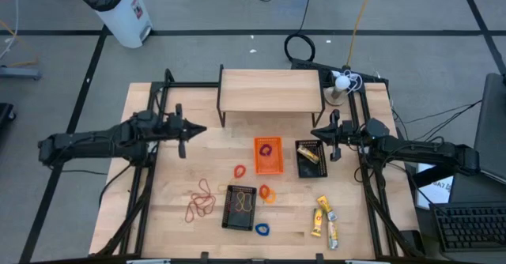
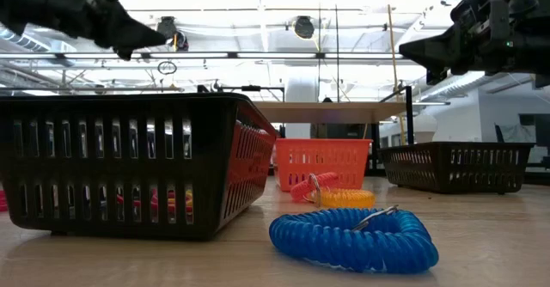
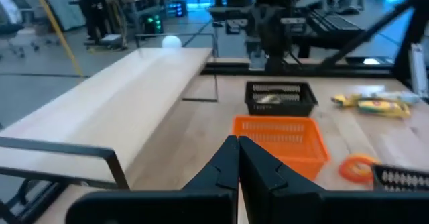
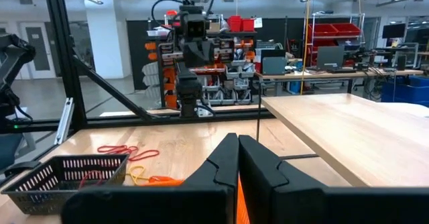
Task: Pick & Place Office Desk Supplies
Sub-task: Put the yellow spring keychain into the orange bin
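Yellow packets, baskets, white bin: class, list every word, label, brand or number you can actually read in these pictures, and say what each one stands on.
No text here can be read.
Yellow packets: printing visible, too blurred to read.
White bin: a red and white label on its side, too small to read.
Black basket, orange basket: no lettering visible.
Red bins on the shelves in the room: no readable marking.

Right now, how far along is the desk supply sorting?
Partly done: the orange basket holds a ring, and both black baskets hold items. Nothing is in hand; the left gripper and right gripper hover shut and empty. Left: rubber bands, yellow packets, blue coil.
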`<state>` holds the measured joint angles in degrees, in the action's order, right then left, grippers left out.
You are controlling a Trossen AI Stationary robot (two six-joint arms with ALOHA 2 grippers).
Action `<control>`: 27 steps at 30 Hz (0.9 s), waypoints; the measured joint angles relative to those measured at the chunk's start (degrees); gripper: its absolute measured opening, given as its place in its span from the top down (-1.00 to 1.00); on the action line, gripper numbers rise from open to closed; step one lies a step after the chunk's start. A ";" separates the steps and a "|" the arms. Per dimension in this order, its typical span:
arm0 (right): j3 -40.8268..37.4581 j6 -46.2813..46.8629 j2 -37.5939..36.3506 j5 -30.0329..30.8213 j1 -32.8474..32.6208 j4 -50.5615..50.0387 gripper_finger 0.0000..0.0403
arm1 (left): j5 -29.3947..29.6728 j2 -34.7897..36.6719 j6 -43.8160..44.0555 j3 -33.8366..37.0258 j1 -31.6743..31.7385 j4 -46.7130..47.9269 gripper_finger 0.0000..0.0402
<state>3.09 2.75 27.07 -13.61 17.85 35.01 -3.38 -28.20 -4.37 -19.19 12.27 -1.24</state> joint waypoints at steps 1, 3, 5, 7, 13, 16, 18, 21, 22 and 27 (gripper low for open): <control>0.02 -0.43 0.01 -0.01 0.00 -0.11 0.98 | -0.66 1.50 0.09 1.16 0.54 -0.53 0.99; 0.01 -0.57 0.01 0.00 0.00 -0.11 0.98 | -1.14 4.97 0.97 2.98 1.38 -0.91 0.99; 0.00 -0.57 0.02 0.00 0.00 -0.10 0.98 | -1.20 8.52 1.52 4.94 1.91 -0.89 0.99; 0.02 -0.51 0.02 0.00 0.00 -0.12 0.98 | -2.09 11.75 1.11 7.02 2.12 -1.53 0.99; 0.00 -0.46 0.02 0.00 0.00 -0.13 0.98 | -4.12 18.96 1.73 12.58 1.55 -3.46 0.99; 0.02 -0.46 0.02 0.00 0.00 -0.12 0.98 | -4.12 21.02 1.67 13.69 1.29 -2.90 1.00; 0.01 -0.54 0.02 0.00 0.00 -0.13 0.98 | -4.12 22.12 1.47 14.00 1.10 -2.35 1.00; 0.01 -0.62 0.02 0.00 0.00 -0.13 0.98 | -3.26 23.21 1.70 14.00 1.09 0.53 1.00; 0.02 -0.62 0.02 -0.01 0.01 -0.12 0.98 | -2.48 23.34 2.18 14.00 1.09 1.56 1.00; 0.00 -1.25 0.06 0.15 -0.03 -0.14 0.98 | -1.02 23.40 3.77 14.04 1.09 4.30 1.00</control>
<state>3.09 1.50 27.13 -13.46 17.82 34.87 -4.41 -4.80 -0.60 -5.15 13.37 3.06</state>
